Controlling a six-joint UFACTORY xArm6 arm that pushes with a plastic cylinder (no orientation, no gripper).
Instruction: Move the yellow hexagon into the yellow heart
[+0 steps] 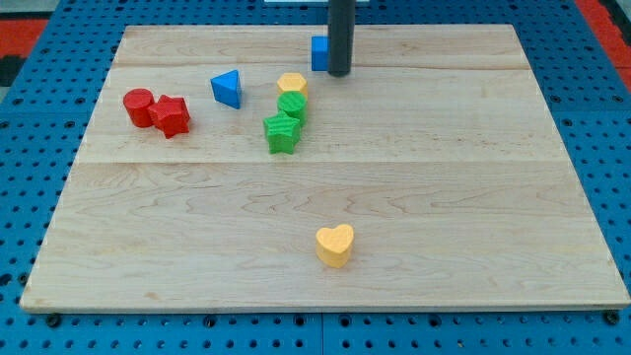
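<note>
My tip [339, 73] stands near the top of the table [493, 197], just right of the blue cube [317, 53]. The yellow hexagon [292, 85] lies down-left of my tip. The yellow heart [335, 245] lies well apart, near the view's bottom.

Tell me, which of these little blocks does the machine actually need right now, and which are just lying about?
Needed for the job:
yellow hexagon
yellow heart
my tip, to the view's right of the hexagon

Just lying about:
blue cube, beside my tip
blue triangle
two green blocks, below the hexagon
red cylinder
red block
</note>
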